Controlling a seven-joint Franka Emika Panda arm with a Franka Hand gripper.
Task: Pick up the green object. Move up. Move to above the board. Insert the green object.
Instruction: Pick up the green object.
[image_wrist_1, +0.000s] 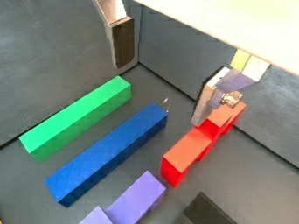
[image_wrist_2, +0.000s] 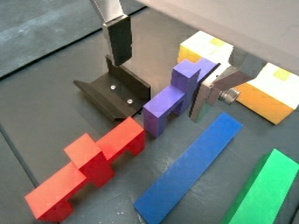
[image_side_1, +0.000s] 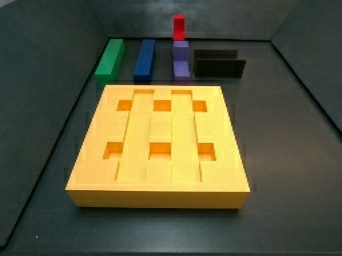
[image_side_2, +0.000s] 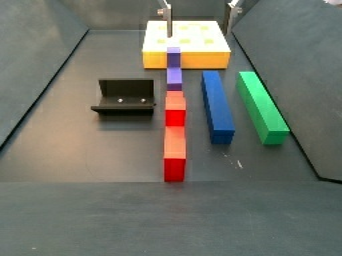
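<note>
Grey floor: green object below (apart from) open tool.

A dark grey, matte, flat surface makes the floor of the scene and fills most of both side views. Plain grey panel walls close it in: a left wall, a right wall and a darker back wall, each meeting the floor along a straight thin seam. In a side view the side walls lean outward, and a paler grey band crosses the near edge. The light is soft and even, with short, faint shadows and a dull sheen on the floor. The gripper hangs at the far end of the surface, jaws spread.
</note>
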